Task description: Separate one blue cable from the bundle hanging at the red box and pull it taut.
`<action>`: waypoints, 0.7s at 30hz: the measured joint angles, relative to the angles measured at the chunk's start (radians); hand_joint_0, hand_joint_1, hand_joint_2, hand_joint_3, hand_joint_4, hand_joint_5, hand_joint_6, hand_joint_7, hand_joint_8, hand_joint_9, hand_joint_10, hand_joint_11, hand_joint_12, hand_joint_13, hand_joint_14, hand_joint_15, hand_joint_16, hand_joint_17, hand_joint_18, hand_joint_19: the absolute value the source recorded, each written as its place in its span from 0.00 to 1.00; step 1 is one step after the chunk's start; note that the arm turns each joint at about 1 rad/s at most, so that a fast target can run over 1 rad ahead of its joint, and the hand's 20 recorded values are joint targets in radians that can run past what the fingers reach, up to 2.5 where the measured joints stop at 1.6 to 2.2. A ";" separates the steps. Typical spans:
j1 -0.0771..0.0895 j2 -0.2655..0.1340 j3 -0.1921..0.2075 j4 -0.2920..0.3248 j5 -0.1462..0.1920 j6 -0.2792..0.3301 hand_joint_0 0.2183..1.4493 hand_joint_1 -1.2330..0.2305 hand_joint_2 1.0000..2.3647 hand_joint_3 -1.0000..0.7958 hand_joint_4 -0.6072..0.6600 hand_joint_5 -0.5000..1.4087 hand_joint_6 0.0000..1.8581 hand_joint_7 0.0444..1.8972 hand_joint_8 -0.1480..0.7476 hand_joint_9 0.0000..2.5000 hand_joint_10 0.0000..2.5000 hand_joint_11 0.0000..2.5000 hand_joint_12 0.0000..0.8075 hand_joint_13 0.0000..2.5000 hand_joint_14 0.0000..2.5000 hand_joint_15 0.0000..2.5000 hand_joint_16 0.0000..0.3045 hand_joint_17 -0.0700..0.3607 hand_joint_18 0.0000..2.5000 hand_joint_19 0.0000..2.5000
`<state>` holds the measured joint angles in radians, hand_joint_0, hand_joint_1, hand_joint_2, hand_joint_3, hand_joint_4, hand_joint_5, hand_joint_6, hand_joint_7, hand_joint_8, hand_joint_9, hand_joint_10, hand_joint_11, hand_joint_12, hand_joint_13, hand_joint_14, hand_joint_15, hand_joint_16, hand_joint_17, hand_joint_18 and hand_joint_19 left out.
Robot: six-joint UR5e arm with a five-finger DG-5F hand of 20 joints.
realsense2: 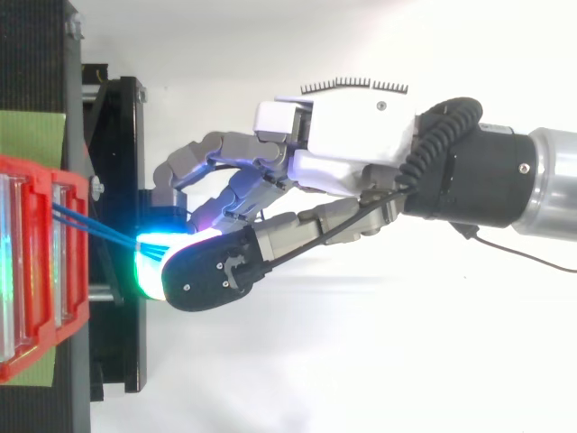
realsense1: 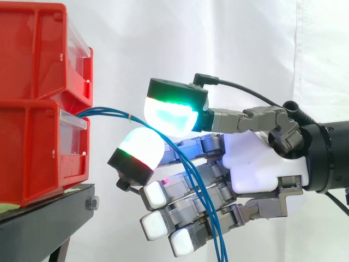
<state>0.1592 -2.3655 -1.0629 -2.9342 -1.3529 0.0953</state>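
Observation:
A bundle of thin blue cables (realsense1: 109, 113) leaves the gap between the two stacked red bins (realsense1: 32, 153) and runs right. It passes between two glowing pads of my hand (realsense1: 262, 164), then hangs down in front of the palm and the lower fingers (realsense1: 158, 194). The upper pad (realsense1: 172, 114) glows green and white; the lower one (realsense1: 139, 146) sits just beneath it, and the two meet on the cables. From above, the blue cables (realsense2: 90, 225) fan from the red bin (realsense2: 72, 271) into the green-lit pad (realsense2: 149, 262). The other fingers stay loosely bent.
The red bins stand on a black stand (realsense1: 43, 218) at the left, with a green mat (realsense2: 32, 135) under them. A white curtain (realsense1: 218, 38) hangs behind. The arm (realsense2: 541, 180) comes in from the right.

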 measured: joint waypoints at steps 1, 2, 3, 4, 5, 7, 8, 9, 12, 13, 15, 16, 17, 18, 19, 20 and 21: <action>-0.001 0.000 0.001 -0.004 0.000 0.000 0.38 0.32 0.01 0.38 0.60 0.14 0.46 0.50 0.52 0.33 0.01 0.35 0.43 0.31 0.01 0.19 0.14 0.39 0.27 0.22; -0.001 0.000 0.003 -0.010 0.000 0.000 0.38 0.31 0.01 0.37 0.59 0.14 0.46 0.50 0.52 0.34 0.01 0.35 0.43 0.31 0.01 0.19 0.14 0.39 0.27 0.22; -0.002 0.000 0.004 -0.014 0.000 0.000 0.39 0.30 0.01 0.34 0.60 0.14 0.46 0.51 0.51 0.34 0.01 0.35 0.43 0.31 0.01 0.19 0.14 0.39 0.27 0.22; -0.002 0.000 0.004 -0.018 0.000 0.000 0.40 0.30 0.01 0.34 0.60 0.14 0.46 0.51 0.52 0.34 0.01 0.35 0.43 0.31 0.01 0.19 0.14 0.39 0.27 0.22; -0.002 0.000 0.005 -0.020 0.000 0.000 0.40 0.30 0.01 0.33 0.60 0.14 0.47 0.50 0.52 0.34 0.01 0.36 0.43 0.31 0.01 0.19 0.14 0.39 0.27 0.22; -0.003 0.000 0.005 -0.024 0.000 0.000 0.41 0.30 0.00 0.31 0.60 0.14 0.47 0.50 0.51 0.34 0.01 0.36 0.43 0.31 0.01 0.20 0.14 0.39 0.27 0.22; -0.003 0.000 0.005 -0.025 0.000 0.000 0.42 0.30 0.00 0.29 0.60 0.14 0.47 0.51 0.51 0.34 0.01 0.37 0.42 0.32 0.01 0.19 0.14 0.39 0.27 0.22; -0.004 0.000 0.005 -0.025 0.000 0.000 0.42 0.29 0.00 0.28 0.60 0.14 0.48 0.52 0.51 0.35 0.01 0.37 0.42 0.32 0.01 0.19 0.14 0.38 0.27 0.21; -0.004 0.000 0.006 -0.026 0.000 0.000 0.42 0.28 0.00 0.28 0.60 0.15 0.49 0.54 0.51 0.36 0.01 0.38 0.42 0.33 0.01 0.20 0.14 0.38 0.28 0.21; -0.004 0.000 0.006 -0.026 0.000 0.000 0.42 0.28 0.00 0.28 0.60 0.15 0.49 0.54 0.51 0.36 0.01 0.37 0.41 0.33 0.01 0.20 0.14 0.38 0.28 0.22; -0.004 0.000 0.006 -0.026 0.000 0.000 0.38 0.28 0.00 0.28 0.61 0.15 0.49 0.54 0.52 0.38 0.01 0.38 0.42 0.34 0.01 0.20 0.13 0.37 0.29 0.22; -0.005 0.000 0.006 -0.026 0.000 0.000 0.35 0.28 0.00 0.28 0.61 0.15 0.49 0.55 0.52 0.39 0.01 0.38 0.42 0.34 0.01 0.20 0.13 0.37 0.29 0.22; -0.005 0.000 0.006 -0.026 0.000 0.000 0.33 0.29 0.00 0.28 0.61 0.16 0.49 0.55 0.52 0.39 0.01 0.38 0.42 0.34 0.01 0.21 0.13 0.37 0.29 0.23; -0.005 0.000 0.006 -0.026 0.000 0.000 0.28 0.32 0.00 0.28 0.62 0.16 0.48 0.55 0.53 0.40 0.01 0.39 0.42 0.35 0.01 0.21 0.14 0.38 0.29 0.23; -0.005 0.000 0.006 -0.026 0.000 0.000 0.24 0.36 0.00 0.28 0.62 0.16 0.48 0.53 0.55 0.41 0.01 0.38 0.45 0.36 0.01 0.21 0.14 0.39 0.30 0.23; -0.005 0.000 0.006 -0.026 0.000 0.000 0.24 0.37 0.00 0.28 0.63 0.16 0.48 0.54 0.55 0.41 0.01 0.37 0.45 0.36 0.01 0.21 0.15 0.40 0.31 0.23; -0.005 0.000 0.006 -0.026 0.000 0.000 0.23 0.44 0.00 0.28 0.63 0.16 0.48 0.52 0.56 0.42 0.01 0.37 0.46 0.37 0.01 0.21 0.15 0.40 0.32 0.24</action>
<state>0.1545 -2.3654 -1.0570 -2.9606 -1.3529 0.0951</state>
